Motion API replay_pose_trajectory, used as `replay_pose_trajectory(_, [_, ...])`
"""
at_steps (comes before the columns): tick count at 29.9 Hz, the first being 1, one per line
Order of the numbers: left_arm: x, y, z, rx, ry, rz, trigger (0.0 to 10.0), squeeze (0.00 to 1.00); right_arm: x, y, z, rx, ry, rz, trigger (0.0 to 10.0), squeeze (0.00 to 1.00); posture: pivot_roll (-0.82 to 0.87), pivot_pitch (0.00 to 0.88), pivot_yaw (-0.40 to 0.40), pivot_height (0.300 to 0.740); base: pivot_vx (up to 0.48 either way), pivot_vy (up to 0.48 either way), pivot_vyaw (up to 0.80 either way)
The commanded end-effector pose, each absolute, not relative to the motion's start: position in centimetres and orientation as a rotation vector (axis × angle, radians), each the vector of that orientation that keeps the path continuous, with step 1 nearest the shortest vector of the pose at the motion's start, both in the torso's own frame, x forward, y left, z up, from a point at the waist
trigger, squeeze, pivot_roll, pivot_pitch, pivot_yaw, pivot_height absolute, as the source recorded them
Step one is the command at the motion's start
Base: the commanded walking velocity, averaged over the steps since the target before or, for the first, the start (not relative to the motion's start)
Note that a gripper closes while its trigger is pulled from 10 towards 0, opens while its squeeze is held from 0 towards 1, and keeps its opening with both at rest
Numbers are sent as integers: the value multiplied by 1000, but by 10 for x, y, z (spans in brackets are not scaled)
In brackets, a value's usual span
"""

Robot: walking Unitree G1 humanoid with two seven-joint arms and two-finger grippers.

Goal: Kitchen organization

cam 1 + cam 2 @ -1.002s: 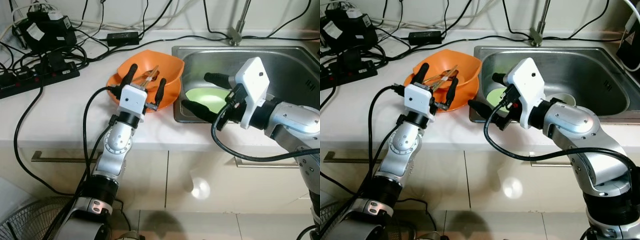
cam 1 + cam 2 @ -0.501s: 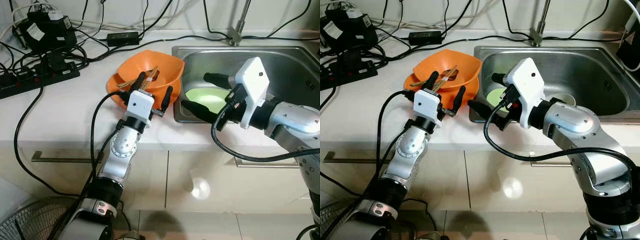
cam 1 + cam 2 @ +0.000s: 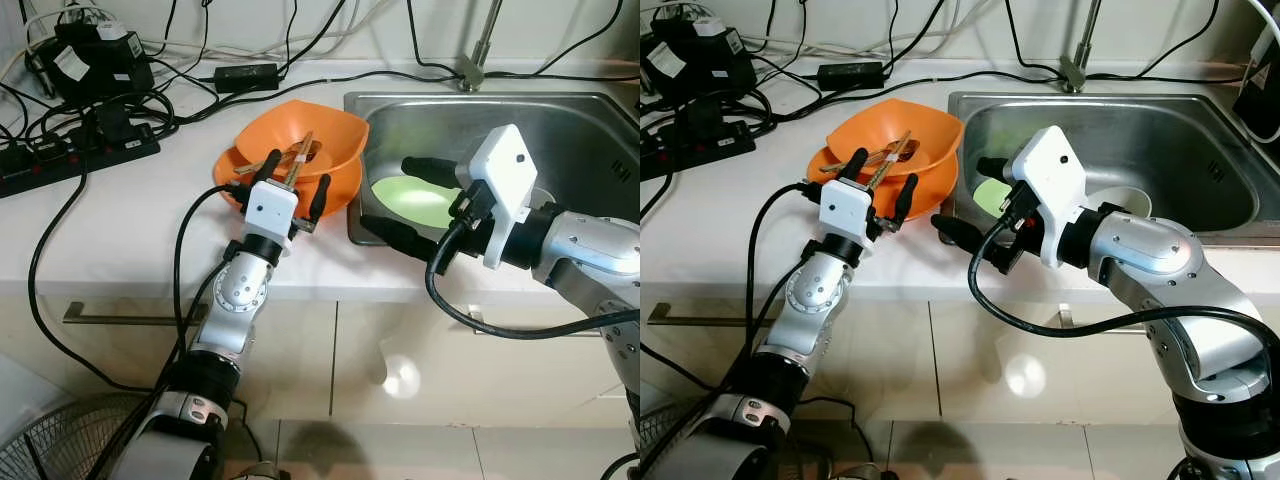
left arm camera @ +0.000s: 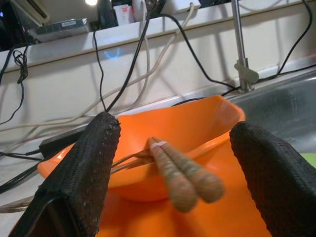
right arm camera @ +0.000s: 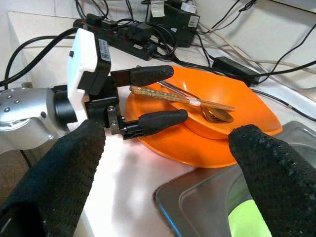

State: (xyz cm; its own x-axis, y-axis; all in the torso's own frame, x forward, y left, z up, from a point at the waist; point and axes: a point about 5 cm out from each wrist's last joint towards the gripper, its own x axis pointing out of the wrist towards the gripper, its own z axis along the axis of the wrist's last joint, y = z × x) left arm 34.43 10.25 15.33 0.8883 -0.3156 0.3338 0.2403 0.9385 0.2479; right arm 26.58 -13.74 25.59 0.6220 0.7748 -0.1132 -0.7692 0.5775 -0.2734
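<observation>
white counter (image 3: 130,215): left gripper (image 3: 295,191) spread wide at orange bowl (image 3: 300,150); right gripper (image 3: 405,200) spread wide over sink (image 3: 580,120).

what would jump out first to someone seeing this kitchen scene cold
The bright orange bowl stacked on an orange plate beside the sink, with wooden-handled utensils resting in it. The left gripper sits open at the bowl's near rim, and the right gripper spreads open over the sink's near corner above a green plate.
</observation>
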Motion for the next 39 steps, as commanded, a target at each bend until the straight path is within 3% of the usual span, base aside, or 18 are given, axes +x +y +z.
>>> replay_pose_trajectory(1, [348, 105, 157, 194, -386, -278, 3882, 0, 261, -134, 257, -323, -18, 929, 10000, 0, -87, 59, 29, 740, 0, 0, 0])
replay_pose_trajectory(2, [349, 105, 157, 191, -385, -277, 0, 0, 261, -134, 257, -323, -18, 928, 10000, 0, -87, 59, 29, 740, 0, 0, 0])
replay_pose_trajectory(39, [350, 103, 160, 159, -410, -320, 0, 0, 270, -137, 251, -334, -15, 890, 10000, 0, -74, 50, 33, 740, 0, 0, 0])
